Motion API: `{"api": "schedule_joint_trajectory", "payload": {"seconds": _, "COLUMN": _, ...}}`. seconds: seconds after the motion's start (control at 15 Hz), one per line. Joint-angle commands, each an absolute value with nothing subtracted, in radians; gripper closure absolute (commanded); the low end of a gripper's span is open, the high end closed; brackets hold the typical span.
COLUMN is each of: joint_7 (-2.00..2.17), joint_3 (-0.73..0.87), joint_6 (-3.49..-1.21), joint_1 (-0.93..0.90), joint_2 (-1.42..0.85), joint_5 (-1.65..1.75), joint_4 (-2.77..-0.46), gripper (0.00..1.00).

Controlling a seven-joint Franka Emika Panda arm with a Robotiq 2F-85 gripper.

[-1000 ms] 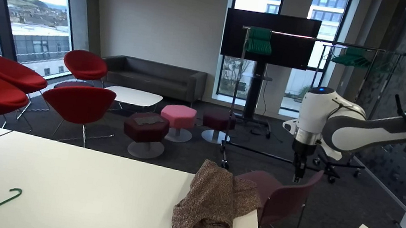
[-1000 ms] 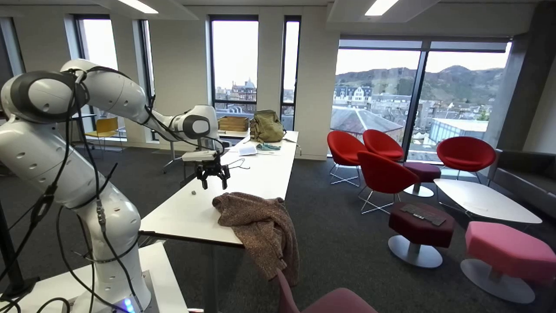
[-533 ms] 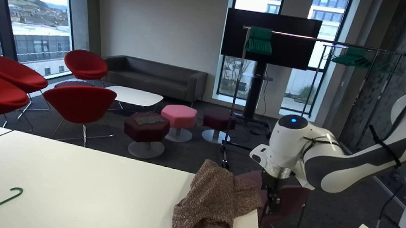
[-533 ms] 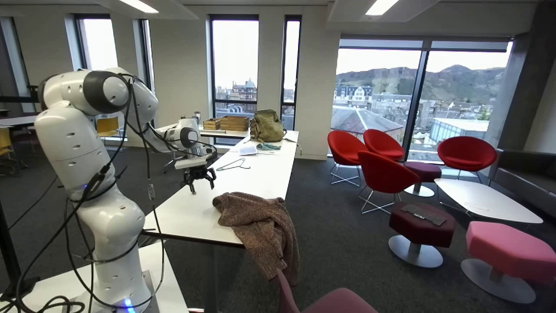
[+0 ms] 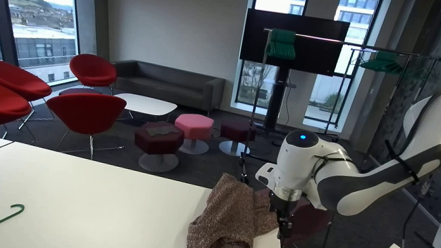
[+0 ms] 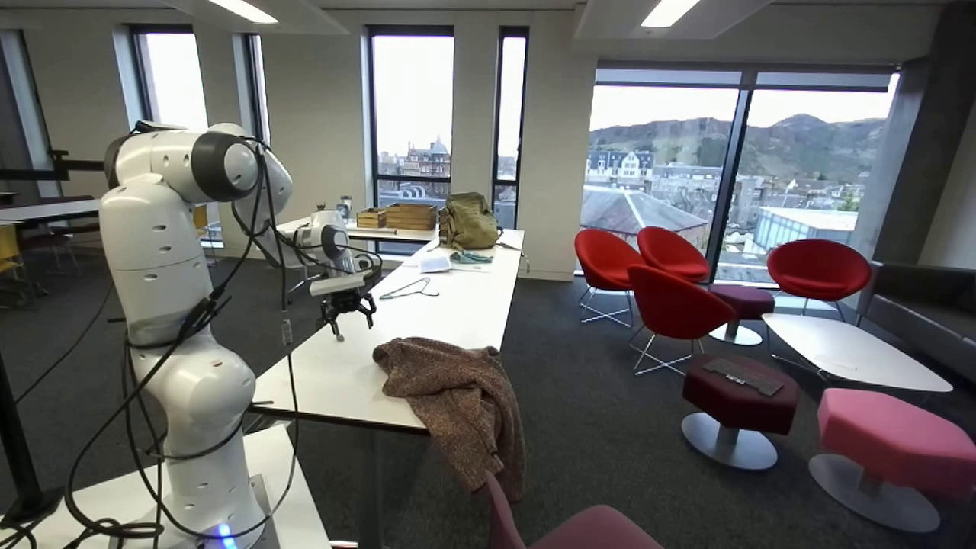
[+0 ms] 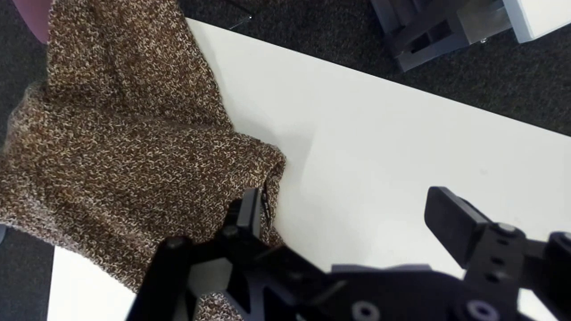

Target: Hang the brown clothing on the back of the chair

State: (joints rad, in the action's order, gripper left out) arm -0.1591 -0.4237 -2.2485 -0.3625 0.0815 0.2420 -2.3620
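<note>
While the claw (image 7: 345, 211) hangs over the desk (image 6: 457, 309) with its fingers spread wide, the brown garment (image 6: 457, 389) lies rumpled across the corner, part drooping off the edge near the maroon chair (image 6: 595, 530); whether they touch, I can't tell.

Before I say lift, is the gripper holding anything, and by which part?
Nothing is held. The gripper is open; the brown clothing hangs partly off the table.

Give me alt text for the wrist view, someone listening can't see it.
Brown knitted clothing lies on a white table and past its edge. An open claw spans the bottom, partly hiding the clothing; a mauve chair shows top left.
</note>
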Motion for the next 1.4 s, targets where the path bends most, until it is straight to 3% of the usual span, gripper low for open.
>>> {"api": "schedule_joint_trajectory", "payload": {"seconds": 0.0, "joint_7": -0.159, "joint_3": -0.412, "joint_6": -2.245, "joint_1": -0.374, "joint_2": 0.081, "joint_5": 0.242, "joint_4": -2.36, "gripper": 0.0}}
{"api": "schedule_joint_trajectory", "payload": {"seconds": 0.47, "joint_7": -0.159, "joint_3": -0.413, "joint_6": -2.245, "joint_1": -0.374, "joint_2": 0.081, "joint_5": 0.243, "joint_4": -2.359, "gripper": 0.0}}
{"api": "schedule_joint_trajectory", "payload": {"seconds": 1.0, "joint_7": 0.266, "joint_3": -0.444, "joint_6": -2.018, "joint_1": -0.399, "joint_2": -0.082, "joint_5": 0.739, "joint_4": -2.187, "gripper": 0.0}}
{"api": "schedule_joint_trajectory", "payload": {"seconds": 1.33, "joint_7": 0.272, "joint_3": -0.431, "joint_6": -2.168, "joint_1": -0.447, "joint_2": -0.213, "joint_5": 0.807, "joint_4": -2.097, "gripper": 0.0}}
